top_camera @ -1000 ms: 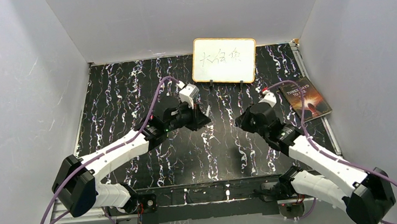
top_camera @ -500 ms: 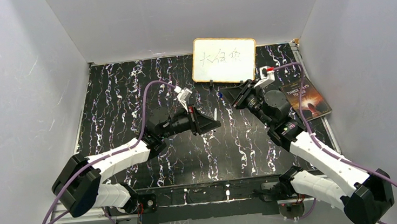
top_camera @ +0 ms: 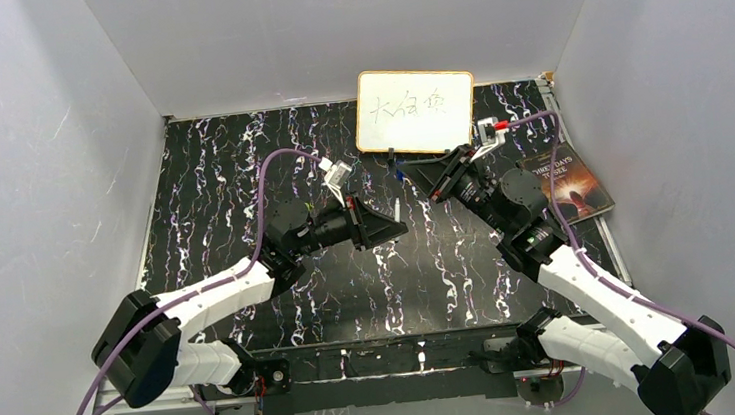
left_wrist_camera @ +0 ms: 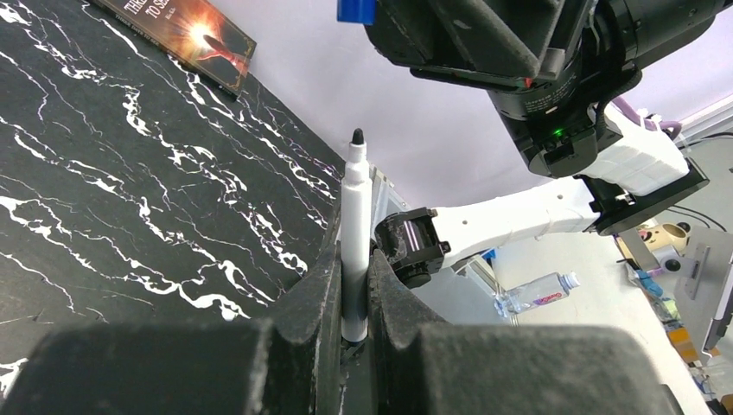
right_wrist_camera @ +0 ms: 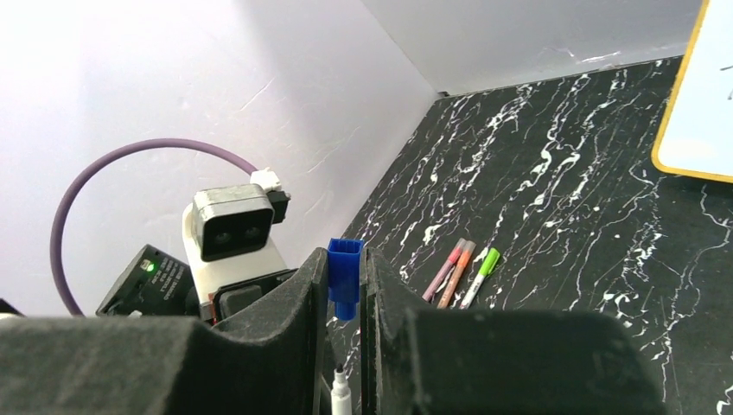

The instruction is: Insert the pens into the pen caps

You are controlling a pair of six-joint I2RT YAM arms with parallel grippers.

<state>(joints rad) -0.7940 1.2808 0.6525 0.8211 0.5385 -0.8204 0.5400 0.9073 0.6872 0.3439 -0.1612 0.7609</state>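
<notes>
Left wrist shows the left claw (left_wrist_camera: pixel 353 249) pinching a pen (left_wrist_camera: pixel 355 186) and the right claw (right_wrist_camera: pixel 344 257) pinching a cap (right_wrist_camera: pixel 345 282); crooked aim might miss.

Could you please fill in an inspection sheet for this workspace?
Surface: black marbled table, no spills seen.
Job's things: white pen uncapped; blue cap beyond its tip, not touching; three pens lying together.
Clutter: whiteboard, book.
Grippers: left gripper shut on white pen; right gripper shut on blue cap.
Cables: purple cables loop above both arms.
Surroundings: white walls.
</notes>
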